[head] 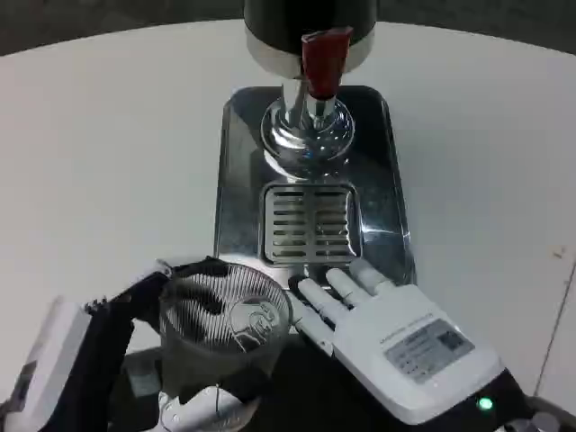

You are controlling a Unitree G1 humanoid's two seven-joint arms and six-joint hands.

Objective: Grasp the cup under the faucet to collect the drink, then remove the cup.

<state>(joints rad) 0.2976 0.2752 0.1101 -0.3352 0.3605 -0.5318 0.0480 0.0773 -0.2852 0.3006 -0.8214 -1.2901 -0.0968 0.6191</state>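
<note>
A clear, ribbed cup is held up in the left hand. The dispenser is dark with a polished silver base, a red faucet handle and a slotted silver drip tray. Both the left hand and right hand are white and black; a green light glows on the right.
</note>
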